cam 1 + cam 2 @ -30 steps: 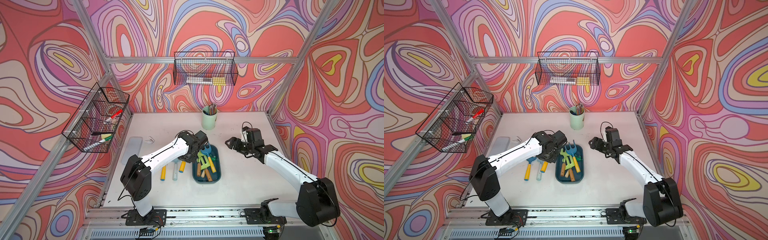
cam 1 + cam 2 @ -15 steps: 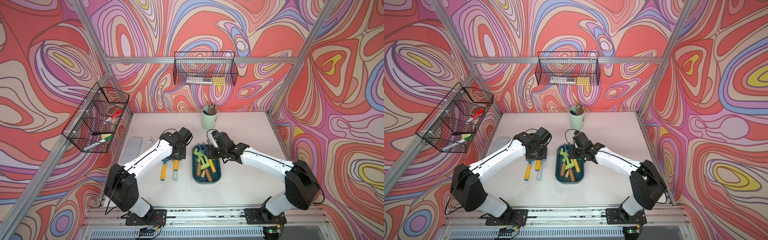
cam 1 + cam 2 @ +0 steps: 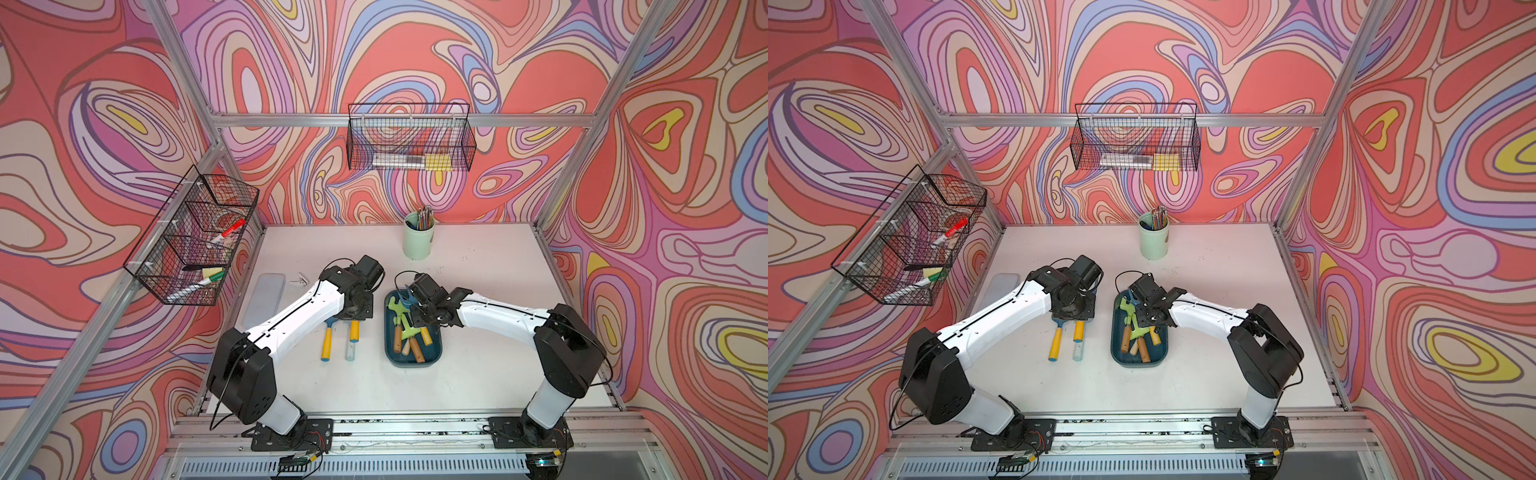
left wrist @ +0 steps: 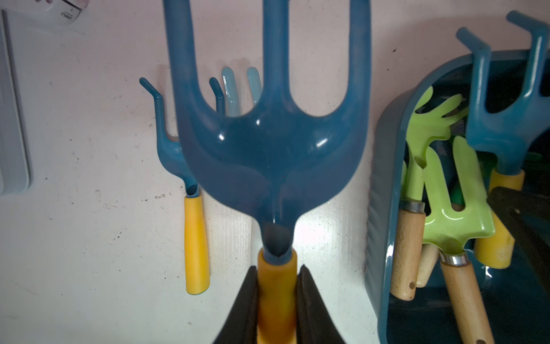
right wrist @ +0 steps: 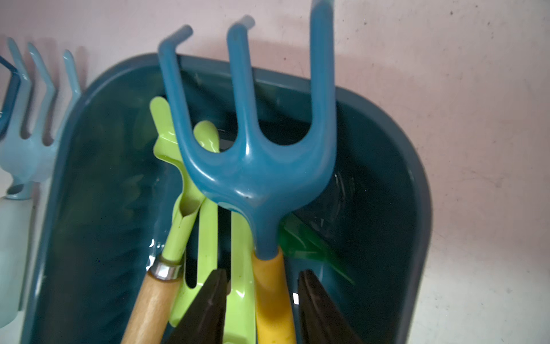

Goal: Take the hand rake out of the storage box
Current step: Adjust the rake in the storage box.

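Observation:
The teal storage box sits mid-table holding several tools. A blue hand rake with a yellow handle leans on the box's far rim, over green rakes with wooden handles. My right gripper reaches down into the box. It is open, one finger on each side of that yellow handle, with gaps showing. Left of the box, my left gripper is shut on the yellow handle of another blue hand rake, held just above the table.
Two tools lie on the table under the left gripper: a blue rake with a yellow handle and a pale blue one. A grey lid lies at the left, a mint cup at the back. Wire baskets hang on the walls.
My right arm swung in from the right and lowered its narrowing jaws around the yellow handle in the box. My left arm carried its rake out of the box to the left.

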Controlling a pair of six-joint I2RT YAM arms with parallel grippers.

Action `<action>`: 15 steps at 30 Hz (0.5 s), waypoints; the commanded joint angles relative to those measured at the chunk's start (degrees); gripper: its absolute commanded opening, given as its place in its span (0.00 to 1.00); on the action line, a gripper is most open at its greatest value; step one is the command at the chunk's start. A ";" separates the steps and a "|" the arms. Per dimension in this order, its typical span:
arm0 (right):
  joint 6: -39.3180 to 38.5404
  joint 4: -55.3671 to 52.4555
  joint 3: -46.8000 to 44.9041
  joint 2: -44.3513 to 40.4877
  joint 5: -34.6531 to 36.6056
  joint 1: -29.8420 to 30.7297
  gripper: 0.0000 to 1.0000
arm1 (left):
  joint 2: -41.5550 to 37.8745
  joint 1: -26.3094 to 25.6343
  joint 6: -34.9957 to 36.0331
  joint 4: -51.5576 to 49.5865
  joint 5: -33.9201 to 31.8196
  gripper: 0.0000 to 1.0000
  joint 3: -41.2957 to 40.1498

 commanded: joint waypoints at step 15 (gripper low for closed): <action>3.01 -0.03 1.01 -2.27 3.18 0.52 0.18 | -1.23 0.69 0.84 1.52 0.05 0.10 -0.70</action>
